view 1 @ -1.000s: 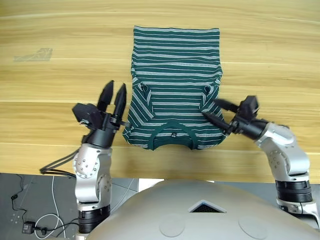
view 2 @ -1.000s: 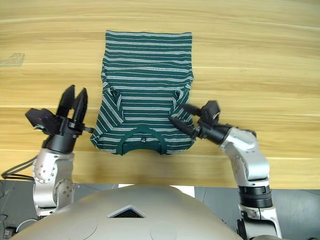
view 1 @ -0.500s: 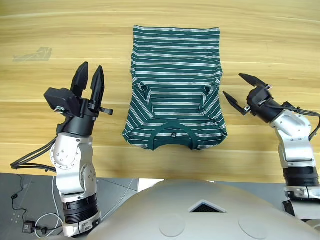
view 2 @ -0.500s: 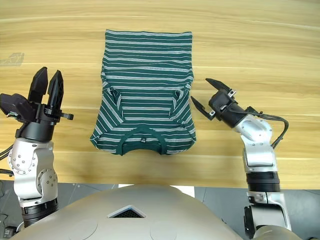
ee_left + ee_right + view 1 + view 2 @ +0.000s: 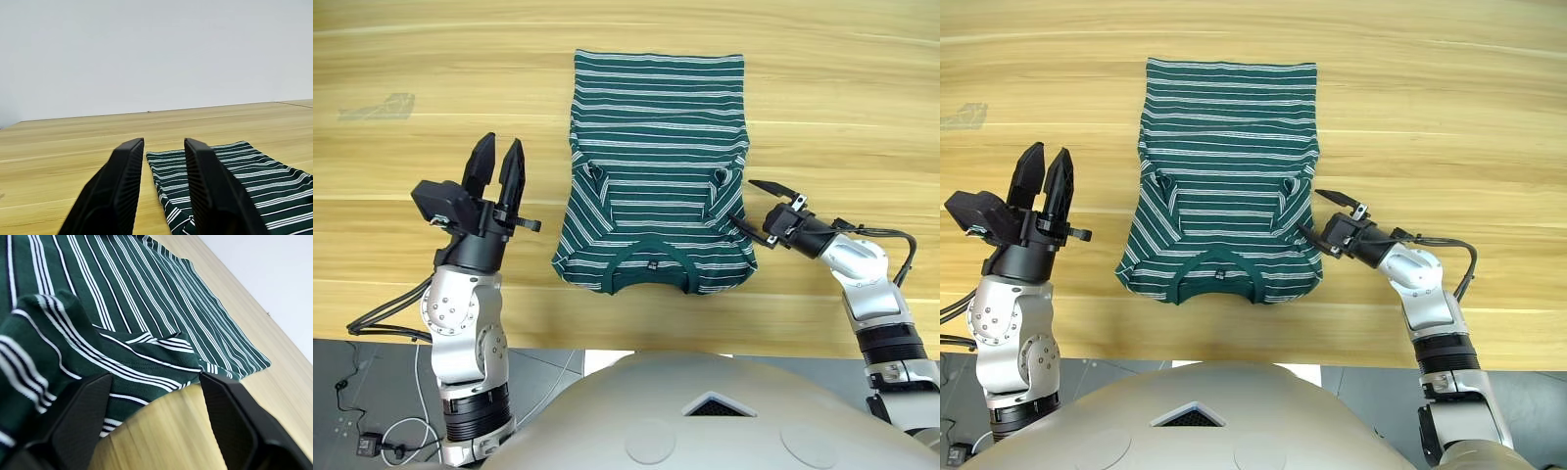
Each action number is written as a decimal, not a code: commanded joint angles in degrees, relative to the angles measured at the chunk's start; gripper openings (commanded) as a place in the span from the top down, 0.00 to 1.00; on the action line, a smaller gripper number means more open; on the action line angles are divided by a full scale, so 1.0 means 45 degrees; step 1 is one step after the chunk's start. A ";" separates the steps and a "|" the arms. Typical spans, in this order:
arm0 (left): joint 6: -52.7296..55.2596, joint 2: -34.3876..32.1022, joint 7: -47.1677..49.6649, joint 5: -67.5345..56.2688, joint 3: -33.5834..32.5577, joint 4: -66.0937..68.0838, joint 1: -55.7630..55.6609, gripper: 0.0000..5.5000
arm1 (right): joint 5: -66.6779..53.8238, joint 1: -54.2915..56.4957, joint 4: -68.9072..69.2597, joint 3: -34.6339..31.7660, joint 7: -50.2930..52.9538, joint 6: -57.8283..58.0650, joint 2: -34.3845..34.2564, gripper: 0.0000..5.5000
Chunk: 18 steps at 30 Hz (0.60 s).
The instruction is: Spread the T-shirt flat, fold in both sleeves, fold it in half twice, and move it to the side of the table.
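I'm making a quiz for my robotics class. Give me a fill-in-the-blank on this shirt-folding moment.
The T-shirt is green with ___ stripes.
Both of its ___ are folded in over the body.
The open right claw is at the T-shirt's ___ edge.
The open left claw hovers over the bare wooden ___, off the T-shirt.

Missing words: white; sleeves; right; table

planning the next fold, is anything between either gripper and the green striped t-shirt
Nothing visible. The right gripper is open at the edge of the dark green white-striped T-shirt; only bare light wooden table separates the open left gripper from its other edge.
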State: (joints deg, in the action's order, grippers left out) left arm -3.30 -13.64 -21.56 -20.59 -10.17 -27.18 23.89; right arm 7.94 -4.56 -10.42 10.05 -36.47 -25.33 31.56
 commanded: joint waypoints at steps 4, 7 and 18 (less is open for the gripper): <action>-0.0078 0.0100 -0.0203 0.0074 0.0355 0.0139 0.0215 0.72 | 0.0227 -0.0596 0.0464 0.0853 -0.0752 0.0430 0.0456 0.40; -0.0113 0.0120 -0.0234 0.0109 0.0439 0.0216 0.0235 0.72 | 0.0246 -0.0650 0.0755 0.0988 -0.0912 0.0576 0.0590 0.40; -0.0146 -0.0099 -0.0235 0.0357 0.0164 0.0376 0.0191 0.72 | 0.0436 -0.0454 0.0741 0.1028 -0.1021 0.0845 0.1162 0.40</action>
State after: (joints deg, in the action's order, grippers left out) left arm -3.83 -12.99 -22.98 -20.20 -8.14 -25.83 24.61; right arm 8.02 -5.42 -5.96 13.87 -38.85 -23.99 34.07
